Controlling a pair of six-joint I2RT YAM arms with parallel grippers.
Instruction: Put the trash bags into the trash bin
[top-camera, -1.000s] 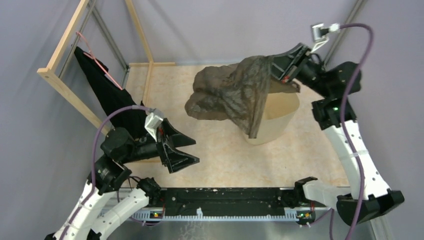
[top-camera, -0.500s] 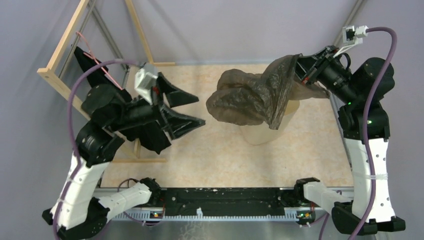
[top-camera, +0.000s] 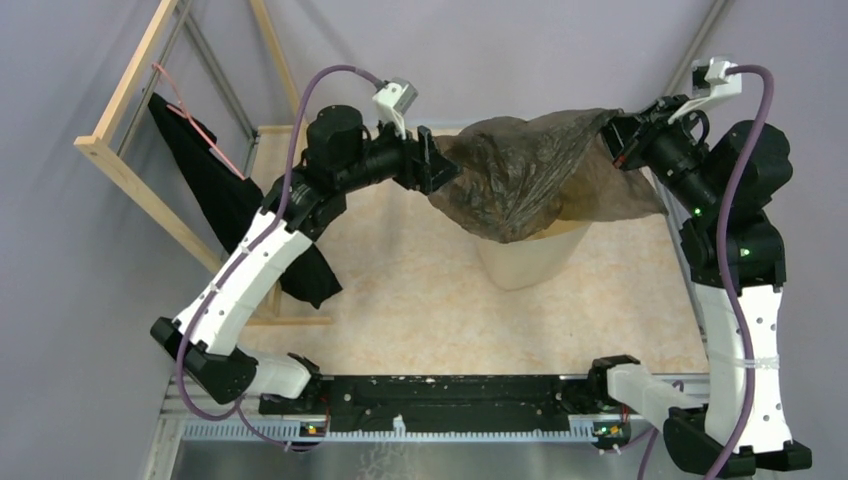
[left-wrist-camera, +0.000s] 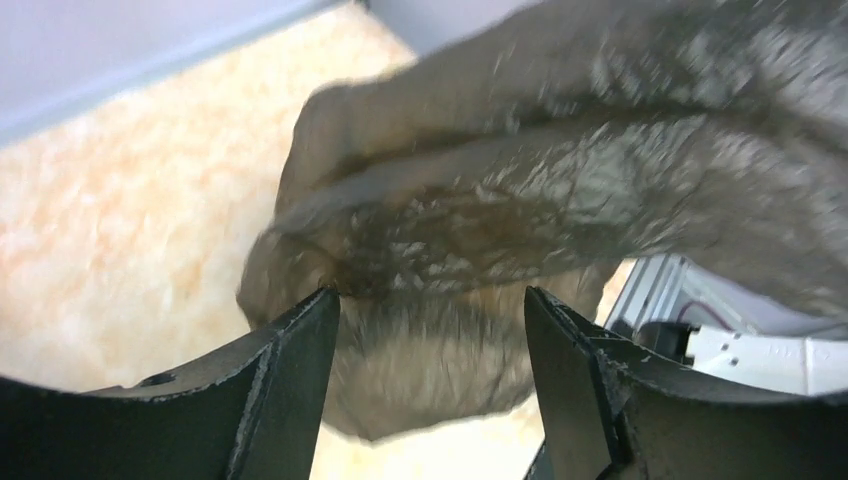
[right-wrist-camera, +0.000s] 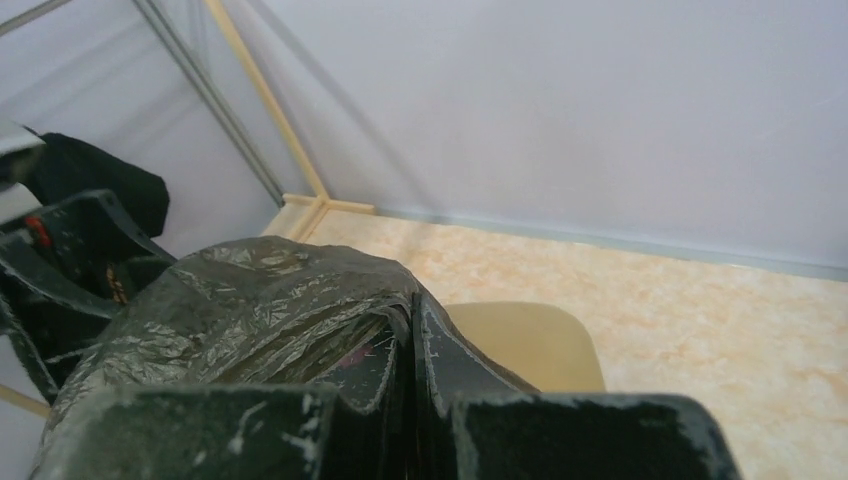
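Fingers (left-wrist-camera: 285, 385) of the left gripper (top-camera: 445, 168) stand spread wide, nothing clamped. The crumpled end of the bag sits between and just past the tips; the blur hides whether they touch it. Fingers (right-wrist-camera: 460, 385) of the right gripper (right-wrist-camera: 410, 320) are pressed together with a fold of film pinched between them. Count: one thin, wrinkly, glossy, see-through brown-black plastic trash bag (top-camera: 520, 175), one cream-beige smooth plastic trash bin (top-camera: 530, 262) with tapering sides, one matte black cloth (top-camera: 205, 185) hanging on a pale wooden frame (top-camera: 120, 110), two arms. The bin stands upright on the mottled beige table top (top-camera: 400, 300), right of centre and toward the far edge. The film drapes over its mouth in the top view, so I cannot tell what is inside. The bag hangs in the air above the bin. Its long axis runs left to right between the two grippers, the right end highest, with the middle sagging onto the bin's rim.
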